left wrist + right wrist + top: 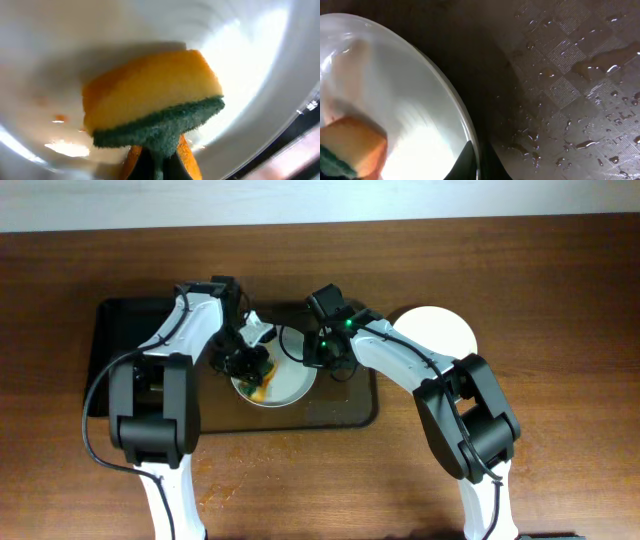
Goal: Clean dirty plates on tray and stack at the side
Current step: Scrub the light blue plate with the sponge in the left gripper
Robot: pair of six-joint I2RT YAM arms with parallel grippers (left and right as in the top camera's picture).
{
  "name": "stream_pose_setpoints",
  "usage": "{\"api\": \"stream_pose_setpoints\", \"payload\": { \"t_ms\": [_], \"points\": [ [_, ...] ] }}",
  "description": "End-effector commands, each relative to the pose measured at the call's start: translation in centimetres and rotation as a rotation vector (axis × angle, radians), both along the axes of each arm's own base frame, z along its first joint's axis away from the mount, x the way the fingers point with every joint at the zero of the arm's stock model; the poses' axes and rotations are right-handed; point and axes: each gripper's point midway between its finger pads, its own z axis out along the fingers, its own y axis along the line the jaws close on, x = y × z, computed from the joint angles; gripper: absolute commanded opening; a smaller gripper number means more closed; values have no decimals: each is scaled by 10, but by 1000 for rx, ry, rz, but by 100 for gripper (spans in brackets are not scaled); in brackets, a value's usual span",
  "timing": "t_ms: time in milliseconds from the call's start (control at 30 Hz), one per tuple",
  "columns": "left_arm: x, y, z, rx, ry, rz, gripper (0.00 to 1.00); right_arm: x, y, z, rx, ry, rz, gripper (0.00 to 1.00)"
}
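- The tray (345, 405) lies at the middle of the worktop (560, 460), nearer the far edge than the near one. Its long side runs along that far edge.
- A dirty plate (290, 385) sits on the tray, in the half closer to the worktop's left edge.
- The left claw (252, 363) is closed tight on a sponge (150, 95). Yellow foam faces the wrist camera, and the green scouring layer sits next to the fingers.
- The sponge is pressed down inside the dirty plate, on the part of it nearest the left edge.
- A small orange sauce smear (60, 118) shows on the white surface just beside the sponge.
- The right claw (476, 162) is nearly closed and pinches the rim of the dirty plate on the side toward the worktop's right edge.
- Water drops (600, 60) bead on the tray's textured surface beside that rim.
- A second plate (437, 330) rests on the bare worktop just off the tray's end, toward the right edge. It looks plain white from overhead.
- A black tray (115, 350) lies against the brown tray's other end, toward the left edge.
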Motion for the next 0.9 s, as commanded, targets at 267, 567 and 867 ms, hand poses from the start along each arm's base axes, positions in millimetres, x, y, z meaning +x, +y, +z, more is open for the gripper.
{"api": "stream_pose_setpoints", "payload": {
  "t_ms": [267,567,867],
  "points": [
    [94,16,-25,139,-332,250,1,6,1,3,0,-11,-24,4],
    [134,12,-15,116,-518,189,1,6,1,3,1,-11,-24,4],
    [86,-56,3,-323,-376,-30,0,5,0,3,-3,-10,-17,4]
  ]
}}
